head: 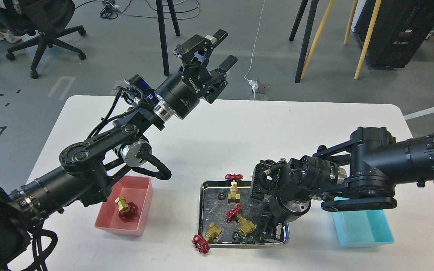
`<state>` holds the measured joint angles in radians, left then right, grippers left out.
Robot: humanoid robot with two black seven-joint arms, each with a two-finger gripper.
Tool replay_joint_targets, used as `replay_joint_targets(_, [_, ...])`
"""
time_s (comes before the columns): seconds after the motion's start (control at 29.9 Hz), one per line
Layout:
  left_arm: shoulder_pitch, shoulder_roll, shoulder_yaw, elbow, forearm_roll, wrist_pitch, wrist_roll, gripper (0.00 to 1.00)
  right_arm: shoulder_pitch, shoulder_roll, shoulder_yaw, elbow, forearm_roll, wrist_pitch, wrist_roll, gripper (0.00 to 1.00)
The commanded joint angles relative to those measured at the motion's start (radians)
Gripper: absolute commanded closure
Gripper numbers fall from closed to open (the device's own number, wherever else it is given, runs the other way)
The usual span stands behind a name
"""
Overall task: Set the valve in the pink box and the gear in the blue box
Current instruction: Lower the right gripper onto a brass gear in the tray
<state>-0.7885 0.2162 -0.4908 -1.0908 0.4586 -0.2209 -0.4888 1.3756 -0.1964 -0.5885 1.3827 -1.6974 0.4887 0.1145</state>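
I have the right gripper [268, 231] pointed down into the steel tray [206, 187], at its right side, because that is where the small black gears lie and the blue box [367, 229] sits just to the right for a short carry; the wrist hides the fingertips, so I cannot tell how the jaws stand or whether they hold anything. One gear [235, 236] shows near the tray's front edge, just left of the gripper, and another gear [221, 195] lies at the back left. The blue box looks empty in the part I can see, so I judge the gear step not yet done. One valve [126, 209] already lies on its side in the pink box [104, 222], which explains why my left gripper [224, 47] is parked high above the far table edge, jaws wide and empty, clear of the right arm's work. Three more valves wait: one upright at the tray's back, one lying in the middle, one hanging over the front left rim with its red handwheel on the table
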Motion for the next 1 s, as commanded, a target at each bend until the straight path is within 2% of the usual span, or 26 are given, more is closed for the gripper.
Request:
replay_joint_targets(0.0, [0.000,0.000,0.000,0.000,0.000,0.000,0.000,0.31,-0.023,0.006,-0.008,-0.034,-0.001,0.000,-0.012,0.36])
replay_joint_targets(0.97, [0.002,0.000,0.000,0.000,0.000,0.000,0.000,0.30,-0.047,0.068,-0.013,-0.086,0.001,0.000,-0.012,0.40])
